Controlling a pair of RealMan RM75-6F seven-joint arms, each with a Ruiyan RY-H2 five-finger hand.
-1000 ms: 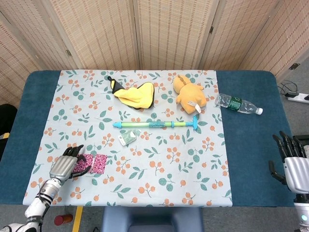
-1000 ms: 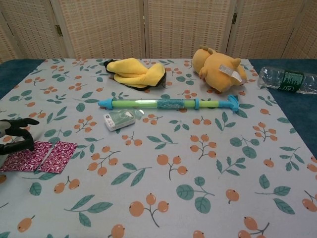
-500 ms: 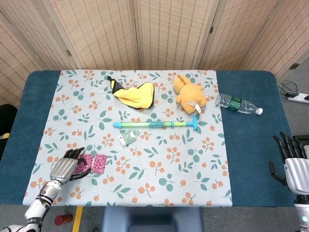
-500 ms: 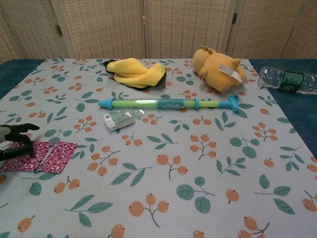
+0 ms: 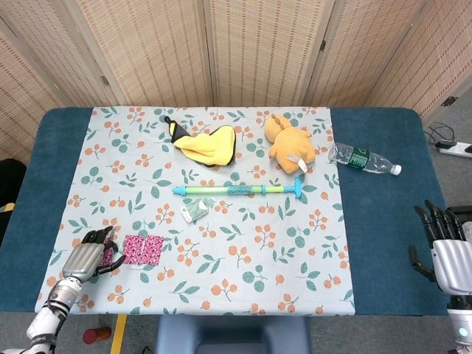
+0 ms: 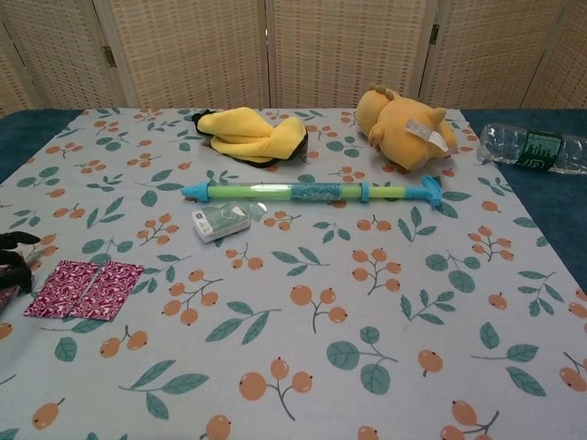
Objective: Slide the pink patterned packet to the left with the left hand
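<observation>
The pink patterned packet (image 5: 141, 249) lies flat on the floral cloth near the front left; the chest view shows the packet (image 6: 84, 289) as two joined panels. My left hand (image 5: 87, 254) sits just left of it, fingers loosely bent, with their tips over the packet's left edge. In the chest view only the dark fingers of the left hand (image 6: 14, 261) show at the left border, beside a sliver of pink. My right hand (image 5: 442, 254) hangs beyond the table's right front edge, fingers spread and empty.
A small green packet (image 5: 193, 212) and a long teal-green tube toy (image 5: 240, 189) lie mid-table. Farther back are a yellow plush (image 5: 205, 144), an orange plush (image 5: 290, 144) and a plastic bottle (image 5: 363, 159) on the blue table (image 5: 383, 221).
My left hand has drawn back to the left, uncovering its left panel. The packet's right edge stays where it was. The right hand is unchanged.
</observation>
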